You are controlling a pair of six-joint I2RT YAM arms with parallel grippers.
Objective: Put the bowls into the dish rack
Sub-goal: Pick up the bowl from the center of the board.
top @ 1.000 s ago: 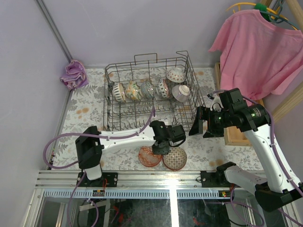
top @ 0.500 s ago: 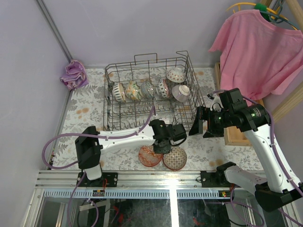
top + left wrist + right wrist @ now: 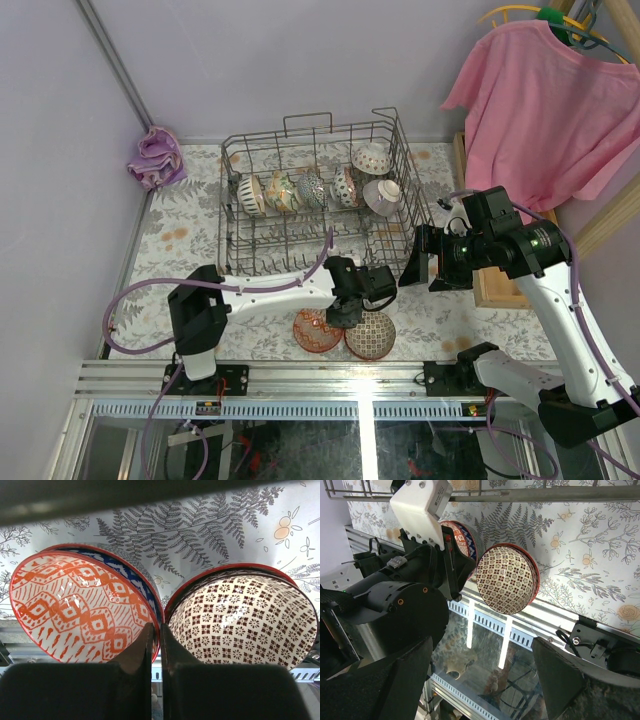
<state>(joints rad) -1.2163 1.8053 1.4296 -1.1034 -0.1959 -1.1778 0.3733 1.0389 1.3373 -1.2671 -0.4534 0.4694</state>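
Two bowls sit at the table's near edge. An orange-patterned bowl [image 3: 80, 610] [image 3: 315, 332] with a red rim rests in a blue one; a brown-flowered bowl [image 3: 245, 620] [image 3: 371, 336] [image 3: 507, 580] lies right beside it. My left gripper [image 3: 156, 630] [image 3: 345, 313] hangs over the place where the two meet, shut on the orange bowl's right rim. To the right, my right gripper [image 3: 482, 652] [image 3: 415, 268] is open and holds nothing. The dish rack [image 3: 300, 136] stands behind with several bowls [image 3: 310, 188] on edge in its far row.
A purple cloth [image 3: 155, 157] lies at the back left corner. A pink shirt [image 3: 540, 100] hangs at the right over a wooden frame [image 3: 490, 290]. A metal rail [image 3: 300, 375] runs along the near edge just below the two bowls.
My left gripper's fingers have shut onto the orange bowl's rim, and the left arm has shifted slightly right. The right arm has not moved.
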